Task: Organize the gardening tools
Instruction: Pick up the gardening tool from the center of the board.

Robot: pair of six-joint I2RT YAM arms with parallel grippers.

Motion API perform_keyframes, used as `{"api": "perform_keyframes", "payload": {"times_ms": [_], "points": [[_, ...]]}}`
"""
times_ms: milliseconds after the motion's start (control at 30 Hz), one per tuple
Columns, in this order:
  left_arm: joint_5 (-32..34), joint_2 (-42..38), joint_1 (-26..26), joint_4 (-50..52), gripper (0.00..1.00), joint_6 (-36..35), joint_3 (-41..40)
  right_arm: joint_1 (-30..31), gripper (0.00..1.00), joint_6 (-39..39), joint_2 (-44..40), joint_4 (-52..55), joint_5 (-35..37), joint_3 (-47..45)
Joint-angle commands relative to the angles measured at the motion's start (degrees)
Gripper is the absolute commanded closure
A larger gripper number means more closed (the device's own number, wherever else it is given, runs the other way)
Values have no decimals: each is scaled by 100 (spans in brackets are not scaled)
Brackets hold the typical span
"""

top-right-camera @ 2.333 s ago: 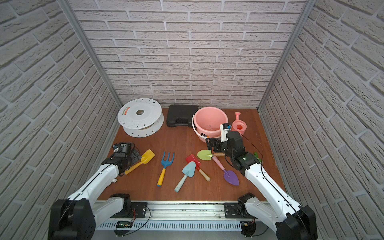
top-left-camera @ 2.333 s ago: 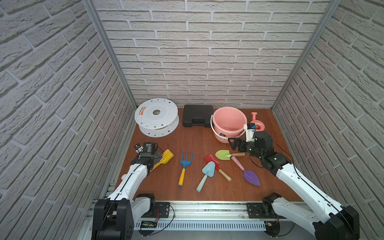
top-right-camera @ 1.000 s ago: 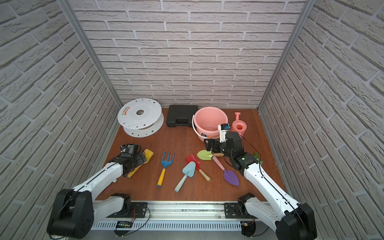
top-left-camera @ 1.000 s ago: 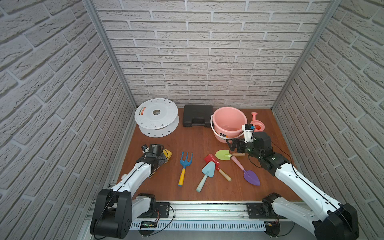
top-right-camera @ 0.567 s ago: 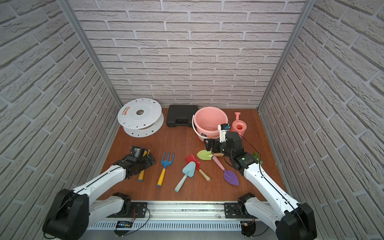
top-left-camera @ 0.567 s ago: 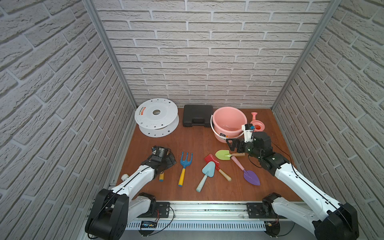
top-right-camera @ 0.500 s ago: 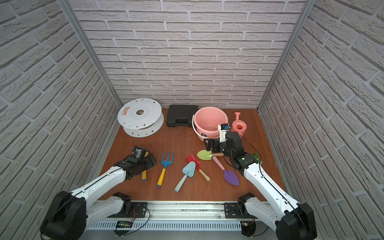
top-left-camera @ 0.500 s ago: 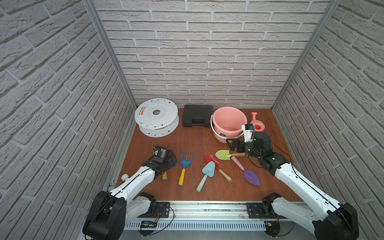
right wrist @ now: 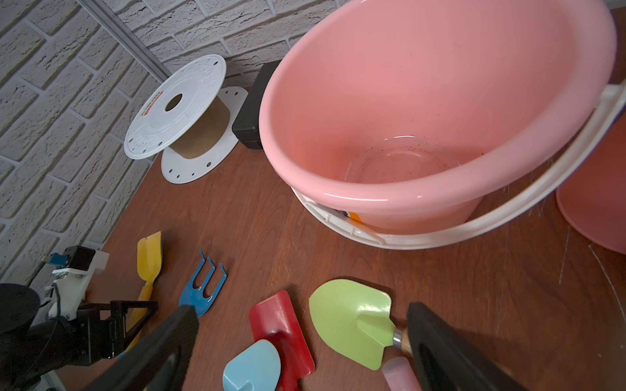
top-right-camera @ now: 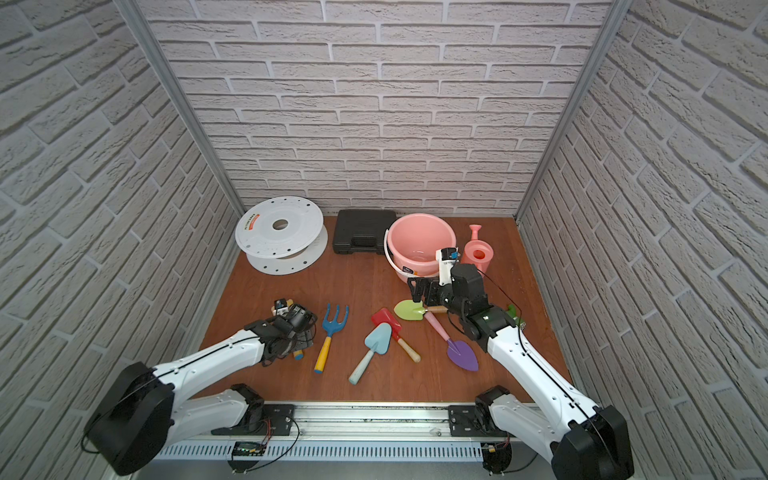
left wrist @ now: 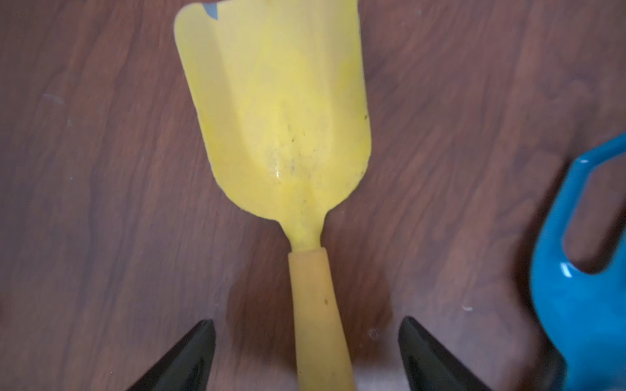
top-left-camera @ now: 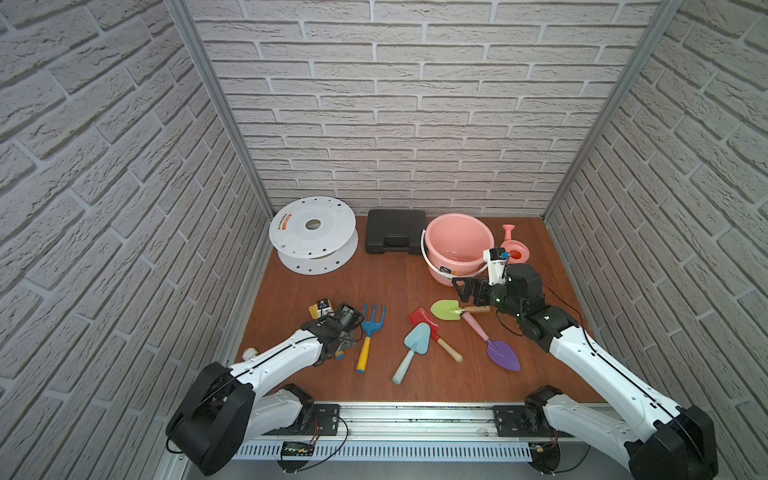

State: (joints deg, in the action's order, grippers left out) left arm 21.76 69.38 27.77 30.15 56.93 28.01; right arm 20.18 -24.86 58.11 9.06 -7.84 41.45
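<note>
The left gripper (left wrist: 306, 321) is down low at the near left of the table (top-left-camera: 374, 274). Its two black fingers stand apart on either side of the handle of the yellow scoop (left wrist: 277, 111), with bare wood showing on both sides, so it is open around the handle and has not clamped it. The scoop lies flat with its blade pointing toward the far wall. The blue fork (top-left-camera: 371, 322) lies just to its right, prongs pointing far.

The right gripper (right wrist: 301, 313) is spread wide and holds nothing. It sits over the handle end of the green trowel (top-left-camera: 445, 309), right of centre.

The red trowel (top-left-camera: 422, 320) lies just left of the green blade, and the light-blue trowel (top-left-camera: 417, 343) overlaps it on the near side. The purple trowel (top-left-camera: 503, 355) lies to the right with its blade toward the near edge.

Beyond the right gripper stands the pink bucket (top-left-camera: 430, 249), its inside bare. The pink watering can (top-right-camera: 478, 253) is just to its right. A black case (top-left-camera: 396, 230) and a white spool (top-left-camera: 311, 226) sit along the far wall to the left.
</note>
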Motion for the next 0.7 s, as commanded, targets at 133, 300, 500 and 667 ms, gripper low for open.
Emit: {"api": "perform_keyframes", "payload": {"times_ms": [133, 300, 500, 667], "points": [[250, 1227, 270, 80, 43, 438, 488, 81, 0, -28, -152, -256, 13, -86], [246, 1370, 475, -23, 55, 618, 494, 73, 0, -26, -176, -256, 3, -93], [331, 1041, 528, 160, 80, 660, 430, 80, 0, -27, -187, -255, 34, -105], [415, 701, 562, 376, 90, 662, 422, 79, 0, -52, -173, -271, 21, -105]]}}
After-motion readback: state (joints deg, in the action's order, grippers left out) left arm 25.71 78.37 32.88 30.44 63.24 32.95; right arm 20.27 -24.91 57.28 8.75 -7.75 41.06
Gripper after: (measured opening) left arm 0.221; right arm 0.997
